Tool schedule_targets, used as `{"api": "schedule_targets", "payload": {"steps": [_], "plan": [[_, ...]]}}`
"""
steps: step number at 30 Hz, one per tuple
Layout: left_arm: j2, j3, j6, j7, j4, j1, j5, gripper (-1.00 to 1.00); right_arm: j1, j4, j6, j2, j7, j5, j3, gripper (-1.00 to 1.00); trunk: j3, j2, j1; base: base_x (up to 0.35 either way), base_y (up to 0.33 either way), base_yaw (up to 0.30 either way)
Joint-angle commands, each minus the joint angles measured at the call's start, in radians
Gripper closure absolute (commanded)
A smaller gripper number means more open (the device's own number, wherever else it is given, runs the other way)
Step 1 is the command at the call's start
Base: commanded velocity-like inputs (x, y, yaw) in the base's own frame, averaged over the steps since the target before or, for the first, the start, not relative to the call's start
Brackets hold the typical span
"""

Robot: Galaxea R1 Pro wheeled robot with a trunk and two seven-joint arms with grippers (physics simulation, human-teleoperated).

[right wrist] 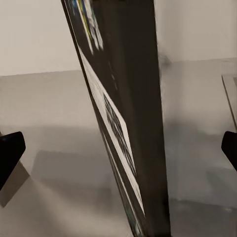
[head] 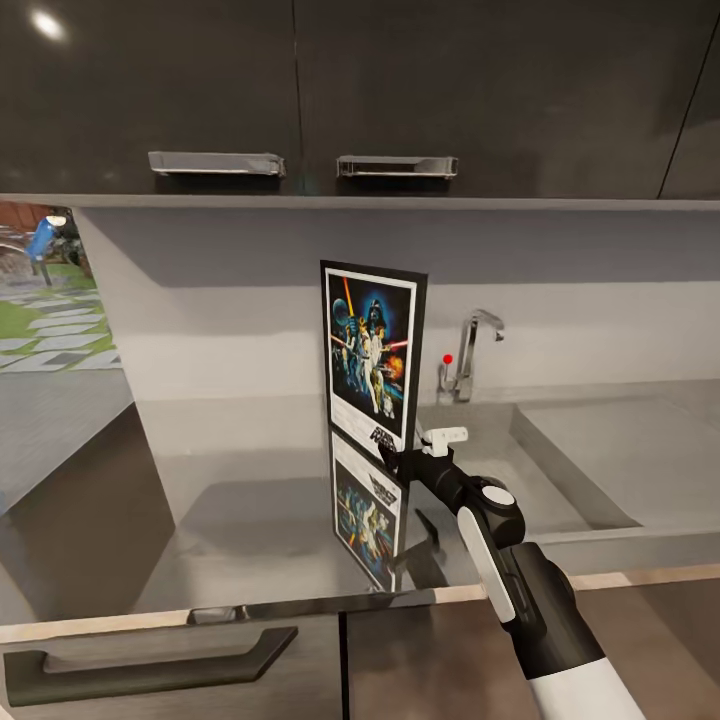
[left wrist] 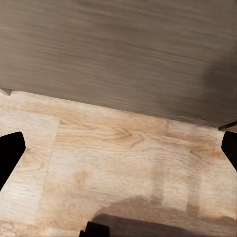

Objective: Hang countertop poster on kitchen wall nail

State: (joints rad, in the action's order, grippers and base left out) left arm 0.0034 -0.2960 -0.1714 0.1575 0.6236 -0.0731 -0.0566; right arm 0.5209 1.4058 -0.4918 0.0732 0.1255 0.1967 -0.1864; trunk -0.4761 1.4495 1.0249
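Pickup in hand: we have our right gripper [head: 408,458], fingers wide, astride the upright poster [head: 372,345], needing closure.

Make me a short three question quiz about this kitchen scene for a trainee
1. True or false: the Star Wars poster lies flat on the kitchen countertop.
2. Which claw is at the poster's lower edge? A) left B) right
3. Fill in: right of the poster, a chrome ____ stands behind the sink.

Key: 1. False, it stands upright. 2. B, the right claw, fingers spread either side of the poster's edge in the right wrist view. 3. tap.
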Motion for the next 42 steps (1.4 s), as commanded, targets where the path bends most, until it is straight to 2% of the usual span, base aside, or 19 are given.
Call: {"api": "schedule_targets", "payload": {"steps": [1, 19, 20, 42], "plan": [[0.0, -0.003, 0.0, 0.008, 0.001, 0.0, -0.006, -1.0, 0.001, 0.001, -0.005, 0.0, 0.002, 0.003, 0.001, -1.0, -0.001, 0.0, 0.0, 0.048, 0.0, 0.0], [0.0, -0.003, 0.0, 0.008, 0.002, 0.0, -0.006, -1.0, 0.001, 0.001, -0.005, 0.0, 0.002, 0.003, 0.001, -1.0, -0.001, 0.0, 0.0, 0.009, 0.0, 0.0], [0.0, -0.003, 0.0, 0.008, 0.002, 0.0, -0.006, -1.0, 0.001, 0.001, -0.005, 0.0, 0.002, 0.003, 0.001, 1.0, -0.001, 0.0, 0.0, 0.0, 0.0, 0.0], [0.0, -0.003, 0.0, 0.008, 0.002, 0.0, -0.006, -1.0, 0.001, 0.003, -0.004, 0.0, 0.002, 0.003, 0.001, 1.0, -0.001, 0.0, 0.0, 0.0, 0.0, 0.0]]}}
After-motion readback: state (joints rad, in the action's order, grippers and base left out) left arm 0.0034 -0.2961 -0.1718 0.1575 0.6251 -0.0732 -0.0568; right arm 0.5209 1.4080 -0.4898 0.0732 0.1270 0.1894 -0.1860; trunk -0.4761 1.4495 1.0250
